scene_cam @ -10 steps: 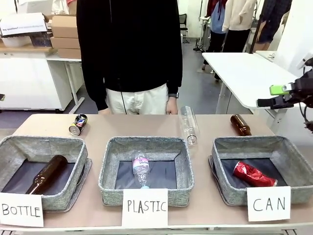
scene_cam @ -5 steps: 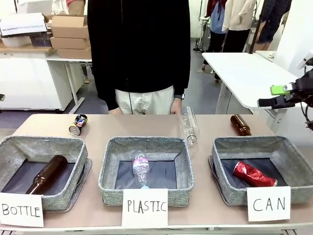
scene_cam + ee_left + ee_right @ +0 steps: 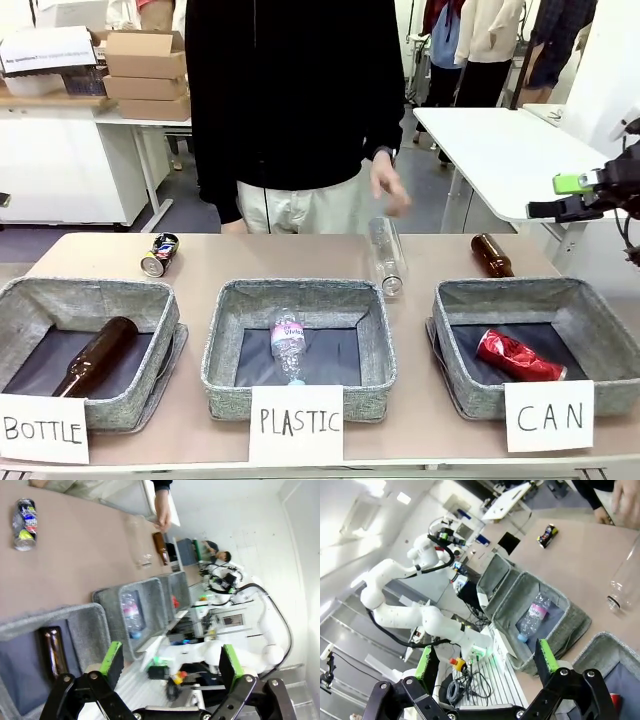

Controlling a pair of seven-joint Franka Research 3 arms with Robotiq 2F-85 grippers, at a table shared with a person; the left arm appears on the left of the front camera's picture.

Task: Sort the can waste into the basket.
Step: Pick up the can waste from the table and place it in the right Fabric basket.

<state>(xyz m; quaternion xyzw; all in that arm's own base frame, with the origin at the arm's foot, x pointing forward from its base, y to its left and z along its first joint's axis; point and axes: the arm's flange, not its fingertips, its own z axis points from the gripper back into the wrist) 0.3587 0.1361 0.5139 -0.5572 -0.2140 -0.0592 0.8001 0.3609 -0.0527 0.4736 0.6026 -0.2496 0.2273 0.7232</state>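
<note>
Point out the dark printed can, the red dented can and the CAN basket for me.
dark printed can (image 3: 160,254): front view, middle of its printed side.
red dented can (image 3: 518,357): front view, middle of its crushed body.
CAN basket (image 3: 510,298): front view, inner face of its far fabric wall.

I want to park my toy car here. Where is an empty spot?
The biggest bare patch is the far strip of the table, between the dark can and the clear bottle. A smaller one lies between that bottle and the loose brown bottle. The front is crowded: the BOTTLE basket, PLASTIC basket and CAN basket stand close, with narrow gaps.
</note>
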